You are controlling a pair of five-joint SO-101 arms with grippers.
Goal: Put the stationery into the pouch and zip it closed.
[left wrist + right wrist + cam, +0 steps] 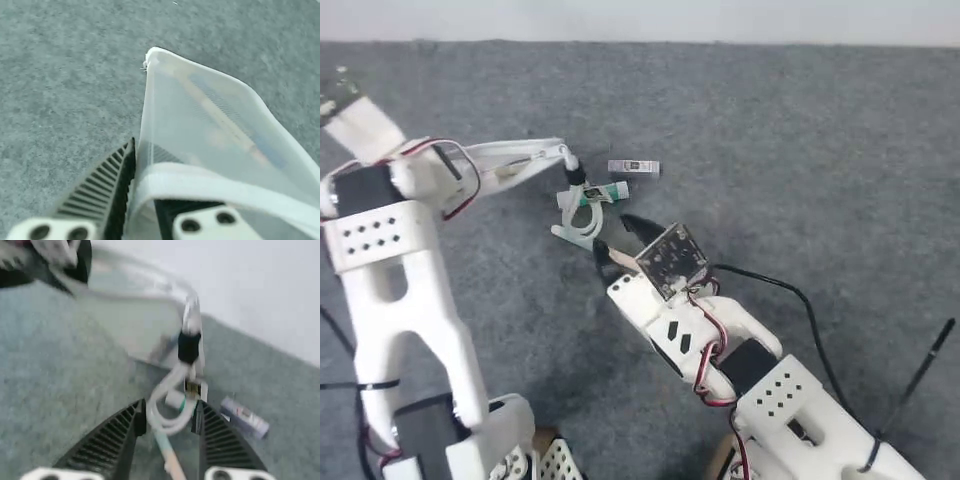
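In the high view the pouch (582,212) is held up above the grey carpet (770,120). The left gripper (440,193) comes at it from nine o'clock and the right gripper (616,236) from five. Small loose pieces sit at three to four o'clock, just beside the pouch, so filling looks unfinished.

In the left wrist view the left gripper (142,195) is pinched on the pouch's white edge band, likely to anchor it against a zip pull. What may be a pen shows faintly through the mesh.

In the right wrist view the right gripper (170,412) is spread, its jaws either side of the white pull loop (154,409) below the black slider (189,346), placed to grasp it.
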